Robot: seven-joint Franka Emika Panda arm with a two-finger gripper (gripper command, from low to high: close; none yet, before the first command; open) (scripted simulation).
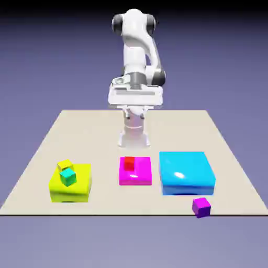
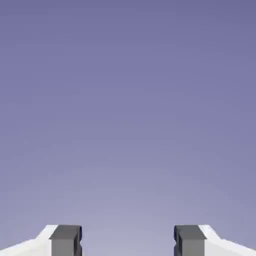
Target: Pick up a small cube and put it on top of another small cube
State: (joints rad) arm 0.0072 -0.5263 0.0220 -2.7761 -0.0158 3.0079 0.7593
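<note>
Starting point: nothing of the task looks done; both cubes sit apart and the arm is well back from them.
Backdrop: plain blue-violet all round; the hand view shows nothing else beyond the fingertips.
Table: pale beige top, flat and bare apart from the blocks; its near edge runs just below the purple cube.
Arm: white, folded high over its base near the middle of the table, hand held well above the surface.
Blue block: largest flat block, on the exterior view's right.
Yellow block: flat, on the exterior view's left, carrying a small yellow cube and a teal cube, the two touching or nearly so.
Magenta block: flat, in the middle, carrying the red cube.
Gripper: fingers spread wide, nothing between them, only backdrop in the gap.
Red cube: target, resting on the magenta block toward its far left part, top face free.
Purple cube: to be picked, alone on the table just in front of the blue block's near right corner, close to the table edge.
Left to do: by my reading everything, namely reach to the purple cube, grasp, lift, carry to the red cube, set down.
</note>
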